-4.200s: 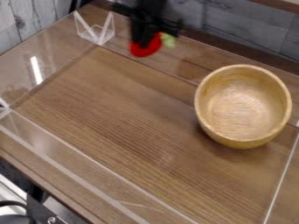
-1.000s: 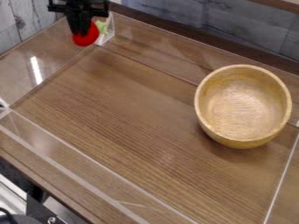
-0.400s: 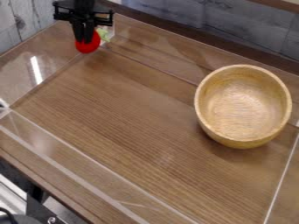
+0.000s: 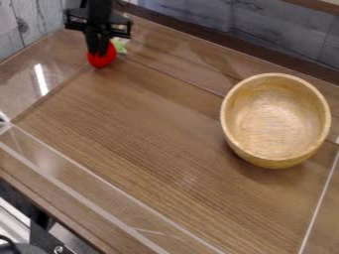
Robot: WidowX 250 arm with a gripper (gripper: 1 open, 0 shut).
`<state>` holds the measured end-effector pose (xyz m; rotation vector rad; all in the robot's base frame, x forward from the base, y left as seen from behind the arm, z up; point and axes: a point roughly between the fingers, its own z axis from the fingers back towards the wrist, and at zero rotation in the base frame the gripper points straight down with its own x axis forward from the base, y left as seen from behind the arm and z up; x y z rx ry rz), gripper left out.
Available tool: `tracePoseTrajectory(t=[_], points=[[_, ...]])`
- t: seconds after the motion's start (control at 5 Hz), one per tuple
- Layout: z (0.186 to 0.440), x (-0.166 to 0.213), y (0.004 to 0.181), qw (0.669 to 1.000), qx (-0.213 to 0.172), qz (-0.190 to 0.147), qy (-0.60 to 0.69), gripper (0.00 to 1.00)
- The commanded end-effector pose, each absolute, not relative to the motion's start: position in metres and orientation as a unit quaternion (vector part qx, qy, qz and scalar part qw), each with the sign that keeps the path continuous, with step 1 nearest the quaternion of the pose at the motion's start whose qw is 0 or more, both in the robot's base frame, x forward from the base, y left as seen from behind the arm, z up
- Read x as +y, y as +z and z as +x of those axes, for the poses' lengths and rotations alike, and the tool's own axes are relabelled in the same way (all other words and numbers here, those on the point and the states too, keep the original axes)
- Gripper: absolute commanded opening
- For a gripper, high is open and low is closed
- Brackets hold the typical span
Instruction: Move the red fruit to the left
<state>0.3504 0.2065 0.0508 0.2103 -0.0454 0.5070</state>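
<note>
Pinching the red fruit (image 4: 99, 56), the black gripper (image 4: 97, 42) reaches in from the top edge of the view, its fingers closed on the fruit and pointing down. The fruit hangs just under the dark fingers, whose lower ends overlap its upper part, in the upper left of the view near the back of the wooden table (image 4: 146, 134). Its rounded lower side faces the camera, bright red against the brown surface; whether it touches the wood cannot be told. A light-green leafy stem (image 4: 121, 46) shows at the fruit's right side, partly covered by the gripper. Farther out, the tabletop spreads toward the camera, with pale shiny streaks running along its left part. The round tan wooden bowl (image 4: 276, 120) sits on the right side of the table, well apart from the fruit, its wide opening facing up and its inside bare. Behind the table, a gray speckled surface (image 4: 311, 22) fills the upper right corner. At the lower left, beyond the table's edge, lie dark, curved, cable-like shapes (image 4: 27, 223), too small to make out clearly.
</note>
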Motion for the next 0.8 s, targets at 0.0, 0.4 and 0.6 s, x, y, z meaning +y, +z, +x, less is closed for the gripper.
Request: tracePoseTrajectory(t=[0.0, 0.4, 0.6], points=[[0.362, 0.213, 0.068, 0.967, -0.046, 0.113, 0.224, 1.0], [0.355, 0.205, 0.058, 0.965, -0.033, 0.099, 0.242, 1.0], [0.352, 0.205, 0.055, 0.967, -0.031, 0.085, 0.24, 1.0]])
